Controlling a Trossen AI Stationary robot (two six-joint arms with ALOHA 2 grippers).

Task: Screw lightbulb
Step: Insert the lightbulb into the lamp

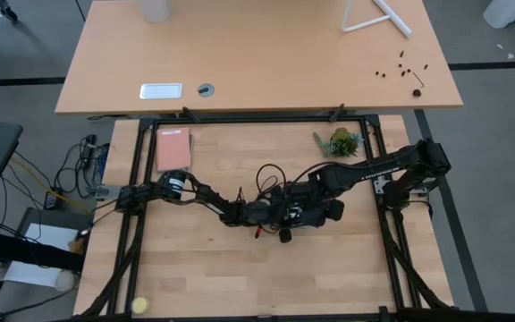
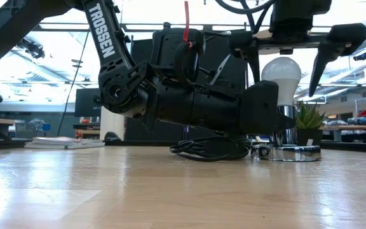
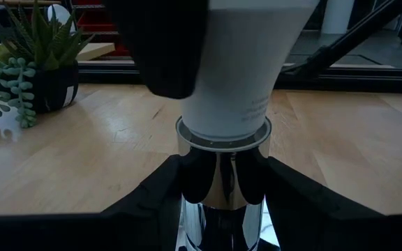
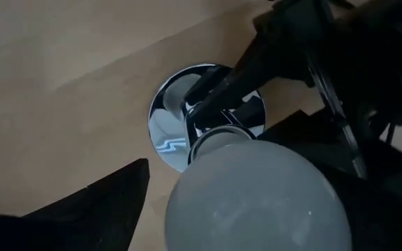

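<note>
Lightbulb (image 2: pixel 282 75) stands upright in the chrome socket (image 2: pixel 287 138) mid-table, long axis vertical. Right gripper (image 2: pixel 323 44) hangs directly above it, jaws spread wide to either side and clear of the glass, so it's the nearer arm for twisting. Left gripper (image 3: pixel 222 188) comes in level and clamps the socket's neck. Low view shows bulb height; right wrist view shows the round base plate (image 4: pixel 173 132) beneath.
</note>
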